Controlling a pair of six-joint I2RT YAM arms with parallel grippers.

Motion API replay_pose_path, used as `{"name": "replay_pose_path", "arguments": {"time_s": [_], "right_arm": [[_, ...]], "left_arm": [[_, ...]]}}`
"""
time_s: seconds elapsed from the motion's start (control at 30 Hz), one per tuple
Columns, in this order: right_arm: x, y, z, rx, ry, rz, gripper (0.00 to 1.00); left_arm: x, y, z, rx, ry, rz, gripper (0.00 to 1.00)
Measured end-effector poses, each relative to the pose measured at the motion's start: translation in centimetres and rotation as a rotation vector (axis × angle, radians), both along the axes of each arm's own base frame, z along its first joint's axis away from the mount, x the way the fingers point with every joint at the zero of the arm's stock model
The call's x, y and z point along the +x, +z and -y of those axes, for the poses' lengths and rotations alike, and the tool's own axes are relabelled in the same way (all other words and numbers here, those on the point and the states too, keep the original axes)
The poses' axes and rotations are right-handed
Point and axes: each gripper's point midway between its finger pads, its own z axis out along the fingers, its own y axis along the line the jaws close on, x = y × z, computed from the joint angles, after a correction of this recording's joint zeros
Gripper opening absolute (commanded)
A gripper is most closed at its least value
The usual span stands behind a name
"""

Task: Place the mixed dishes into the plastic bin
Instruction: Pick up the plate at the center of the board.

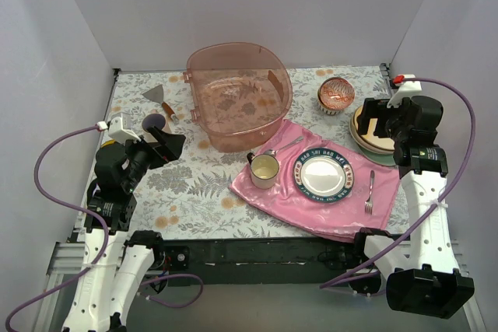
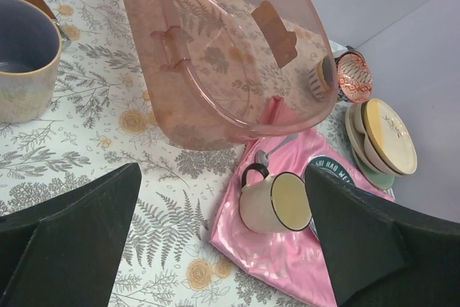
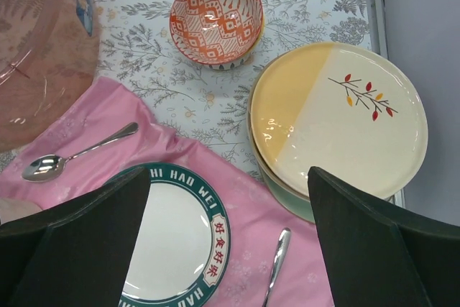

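Observation:
The plastic bin [image 1: 237, 95] stands at the back middle; nothing shows inside it. It also fills the top of the left wrist view [image 2: 223, 55]. A red-patterned bowl [image 1: 336, 96] sits right of it, nested in a cream-rimmed bowl [image 3: 213, 23]. A stack of plates [image 1: 372, 139] lies at the right edge, with a cream and yellow plate [image 3: 338, 116] on top and a mint-green one [image 3: 287, 203] lower down. A pale mug with purple inside [image 1: 153, 121] stands at the left [image 2: 21, 62]. My left gripper [image 1: 167, 144] is open and empty beside that mug. My right gripper [image 1: 383, 122] is open and empty over the plate stack.
A pink cloth [image 1: 296, 196] holds a cream cup with a metal handle [image 1: 264, 170], a dark-green-rimmed lettered plate [image 1: 324, 176], a spoon [image 1: 284, 148] and a fork [image 1: 370, 192]. A scraper [image 1: 156, 95] lies at the back left. White walls enclose the table.

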Motion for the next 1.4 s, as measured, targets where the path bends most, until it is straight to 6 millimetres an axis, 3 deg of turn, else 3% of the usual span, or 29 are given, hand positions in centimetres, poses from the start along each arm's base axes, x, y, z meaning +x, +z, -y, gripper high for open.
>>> {"name": "replay_pose_path", "arguments": {"time_s": [0.2,0.4,0.57,0.67,0.8,0.93,1.13,1.2,1.4], "right_arm": [[-0.2,0.3,-0.1,-0.048,0.041,0.016,0.99],[-2.6,1.1,-3.8,-0.139,0.335,0.138,0.99],[-2.7,0.3,-5.4,-0.213,0.52,0.134,0.99],[-1.5,-2.0,-4.6,-0.25,0.527,0.05,0.99],[-0.4,-6.2,-2.0,-0.34,0.479,-0.108,0.97],[-0.2,-8.4,0.3,-0.431,0.422,-0.206,0.87],[0.7,-12.7,2.8,-0.491,0.387,-0.386,0.69],[1.1,-13.5,3.1,-0.495,0.389,-0.42,0.63],[3.7,-14.5,3.5,-0.504,0.393,-0.47,0.58]], "left_arm": [[0.4,0.7,0.8,-0.006,-0.044,0.029,0.98],[0.8,0.6,1.2,0.013,-0.072,0.039,0.98],[0.6,-0.2,1.3,0.029,-0.083,0.048,0.98],[0.5,-1.2,1.4,0.036,-0.094,0.039,0.98],[0.2,-2.9,1.5,0.044,-0.102,0.022,0.98],[0.0,-4.2,1.6,0.046,-0.108,0.006,0.98],[0.4,-4.0,1.8,0.045,-0.12,0.034,0.98],[0.7,-3.9,2.0,0.046,-0.126,0.037,0.98],[1.1,-4.2,2.1,0.048,-0.134,0.031,0.98]]}}
